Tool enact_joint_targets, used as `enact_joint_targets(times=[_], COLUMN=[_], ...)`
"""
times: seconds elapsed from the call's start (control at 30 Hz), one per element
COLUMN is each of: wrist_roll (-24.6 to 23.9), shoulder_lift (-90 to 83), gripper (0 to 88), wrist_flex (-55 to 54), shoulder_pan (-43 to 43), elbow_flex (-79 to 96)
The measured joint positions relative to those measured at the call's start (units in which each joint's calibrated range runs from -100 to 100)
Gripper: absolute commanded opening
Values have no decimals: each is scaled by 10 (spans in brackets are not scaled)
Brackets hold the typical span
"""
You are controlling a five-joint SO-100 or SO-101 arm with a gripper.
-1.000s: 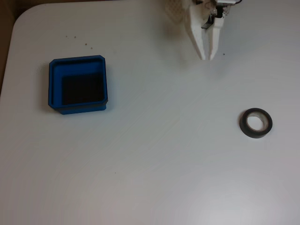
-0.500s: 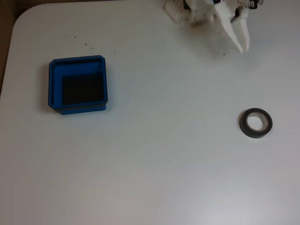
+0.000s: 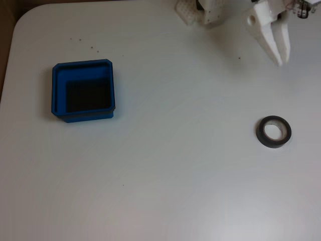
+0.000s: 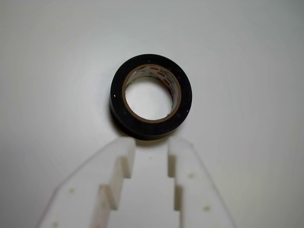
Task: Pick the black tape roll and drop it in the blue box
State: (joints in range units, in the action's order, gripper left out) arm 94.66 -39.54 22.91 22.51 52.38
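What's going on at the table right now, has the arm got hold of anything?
Nothing is held yet. The gripper hangs near the table's top right edge in the fixed view, short of the black tape roll, which lies flat and untouched on the white table. The wrist view looks straight down on the roll just ahead of the fingers. The blue box sits far to the left, with nothing in it.

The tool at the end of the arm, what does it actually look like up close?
The tool is pale, cream-white plastic, shaped as two long fingers tapering to a blunt tip. In the wrist view its fingers look translucent, with stepped notches along the inner edges and small round dimples. A round hole sits near its base, and thin dark cables and small metal parts show behind it at the fixed view's top edge.
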Motion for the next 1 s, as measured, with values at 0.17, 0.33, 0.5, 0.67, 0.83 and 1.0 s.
enact_joint_targets(times=[0.17, 0.33, 0.5, 0.67, 0.83, 1.0], wrist_roll=[0, 0, 0, 1, 1, 2], shoulder_lift=[211, 347, 390, 412, 425, 433], gripper=[7, 7, 7, 7, 7, 7], wrist_flex=[0, 0, 0, 0, 3, 65], shoulder_pan=[0, 0, 0, 0, 18, 21], elbow_flex=[-198, -317, -340, -340, -340, -366])
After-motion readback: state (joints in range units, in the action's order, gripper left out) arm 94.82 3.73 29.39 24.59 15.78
